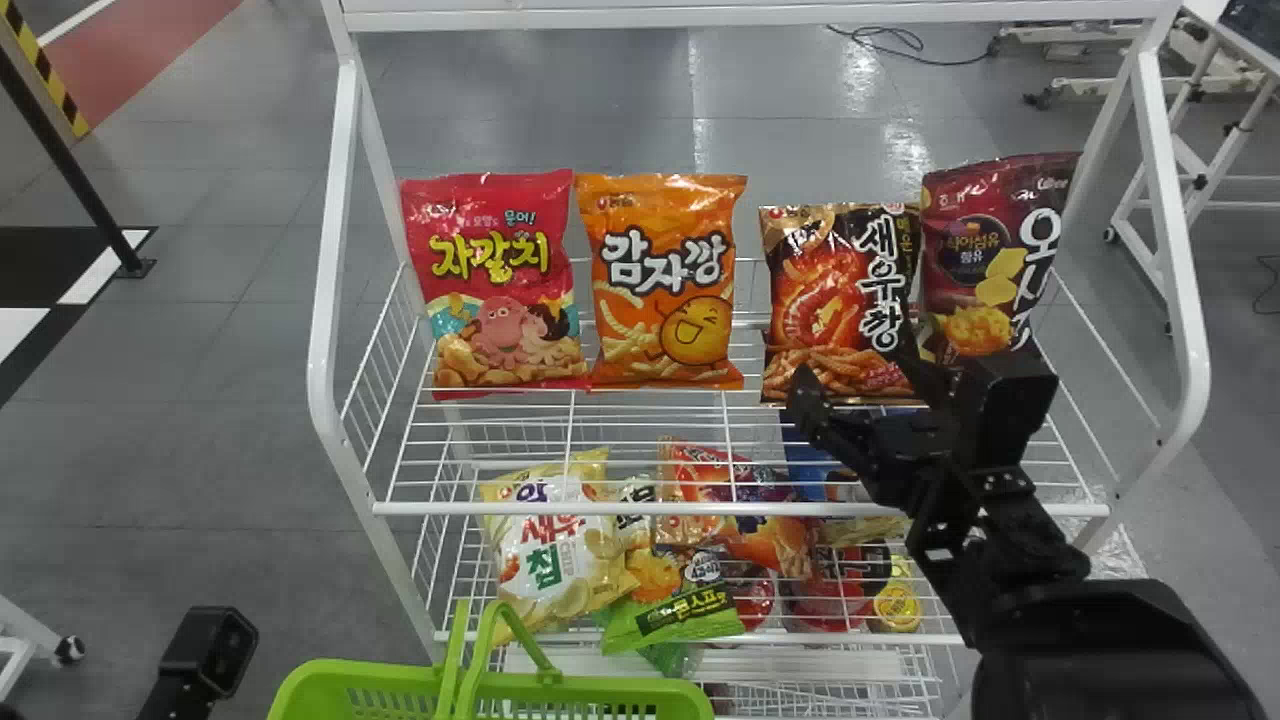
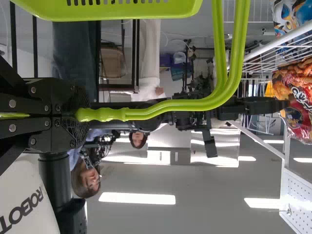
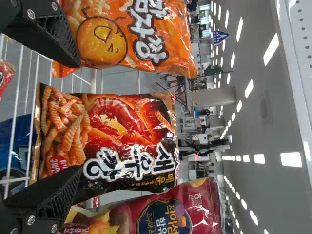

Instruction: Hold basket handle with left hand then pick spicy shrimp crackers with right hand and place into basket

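right arm (image 1: 1030, 565) extended, its pincer (image 1: 862, 385) spread by the spicy shrimp crackers (image 1: 835, 300) (left pincer (image 2: 73, 114) pinching basket handle (image 2: 102, 114)).

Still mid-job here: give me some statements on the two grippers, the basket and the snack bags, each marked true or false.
1. The left gripper holds the green basket handle. True.
2. The spicy shrimp crackers stand between an orange snack bag and a maroon one. True.
3. The right gripper is clamped on the crackers. False: its jaws are open.
4. The red octopus snack bag lies in the basket. False: it stands on the upper shelf.
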Robot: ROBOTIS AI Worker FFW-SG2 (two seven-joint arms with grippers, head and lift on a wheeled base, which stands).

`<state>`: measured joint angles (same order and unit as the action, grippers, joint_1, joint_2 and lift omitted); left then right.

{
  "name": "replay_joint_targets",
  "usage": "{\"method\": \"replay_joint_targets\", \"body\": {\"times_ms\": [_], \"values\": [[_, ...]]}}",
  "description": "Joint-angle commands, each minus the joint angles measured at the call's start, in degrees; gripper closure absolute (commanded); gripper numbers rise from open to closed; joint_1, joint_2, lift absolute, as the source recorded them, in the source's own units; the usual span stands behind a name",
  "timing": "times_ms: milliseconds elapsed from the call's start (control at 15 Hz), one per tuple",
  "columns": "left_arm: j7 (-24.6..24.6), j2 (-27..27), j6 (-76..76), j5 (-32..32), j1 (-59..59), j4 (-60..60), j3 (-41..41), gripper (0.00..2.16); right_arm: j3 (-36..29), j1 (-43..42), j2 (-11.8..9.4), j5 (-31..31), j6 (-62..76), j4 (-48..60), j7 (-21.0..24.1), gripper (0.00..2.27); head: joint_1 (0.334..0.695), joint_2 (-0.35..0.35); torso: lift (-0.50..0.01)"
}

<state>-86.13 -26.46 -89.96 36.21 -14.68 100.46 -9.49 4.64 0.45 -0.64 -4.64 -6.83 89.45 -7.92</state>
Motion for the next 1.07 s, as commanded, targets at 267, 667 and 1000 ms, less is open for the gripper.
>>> {"method": "replay_joint_targets", "body": {"times_ms": [267, 667, 1000], "values": [[0.0, 0.2, -0.1, -0.1, -0.1, -0.1, 0.0, 2.14, 0.0, -8.5, 0.2, -0.4, 0.9, -9.5, 0.9, 0.05, 0.695, 0.028, -0.007], [0.0, 0.3, -0.1, -0.3, 0.0, -0.6, 0.0, 2.14, 0.2, -15.3, 0.6, -0.4, 2.5, -18.5, 1.2, 0.05, 0.695, 0.025, -0.007], [-0.3, 0.2, -0.1, -0.5, 0.8, -1.4, 0.6, 2.14, 0.1, -17.0, 0.6, 0.2, 2.3, -21.6, 2.6, 0.10, 0.695, 0.024, -0.007]]}}
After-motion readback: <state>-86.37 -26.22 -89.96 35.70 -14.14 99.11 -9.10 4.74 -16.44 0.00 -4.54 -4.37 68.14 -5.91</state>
